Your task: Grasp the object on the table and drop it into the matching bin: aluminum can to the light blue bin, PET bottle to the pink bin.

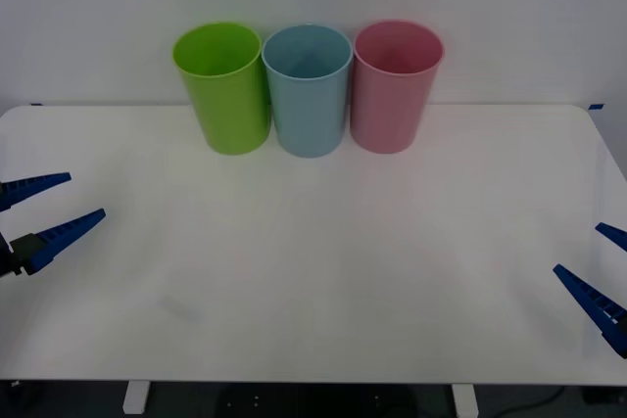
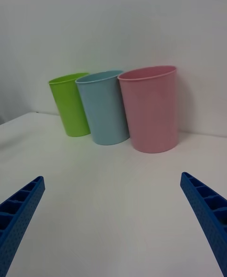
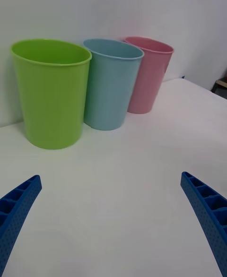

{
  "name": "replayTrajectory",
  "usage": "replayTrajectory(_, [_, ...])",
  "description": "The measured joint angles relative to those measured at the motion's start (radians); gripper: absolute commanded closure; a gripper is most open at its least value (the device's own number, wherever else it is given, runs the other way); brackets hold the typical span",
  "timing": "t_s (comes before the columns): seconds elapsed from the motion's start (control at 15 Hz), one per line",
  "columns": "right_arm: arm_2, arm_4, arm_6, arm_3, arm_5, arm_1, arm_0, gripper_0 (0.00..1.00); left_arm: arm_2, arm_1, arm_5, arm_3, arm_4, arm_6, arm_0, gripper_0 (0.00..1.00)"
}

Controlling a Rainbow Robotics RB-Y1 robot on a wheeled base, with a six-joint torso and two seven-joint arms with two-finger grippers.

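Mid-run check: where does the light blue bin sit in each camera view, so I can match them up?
Front view: light blue bin, middle of the row at the table's far edge.
Right wrist view: between the lime green bin and pink bin.
Left wrist view: again the middle one.
Shared landmark: the pink bin.

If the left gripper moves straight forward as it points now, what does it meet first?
Probably the tall light blue plastic bin. The left gripper, fingers open, faces it over bare white table; the lime green bin stands just beside that line, so depth leaves some doubt.
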Motion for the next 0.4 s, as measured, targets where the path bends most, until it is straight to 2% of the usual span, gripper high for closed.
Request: replayTrajectory(0.4, [0.0,0.0,0.0,0.0,0.0,0.0,0.0,0.0,0.007,0.0,-0.005,-0.001,0.012,-0.015,0.033,0.0])
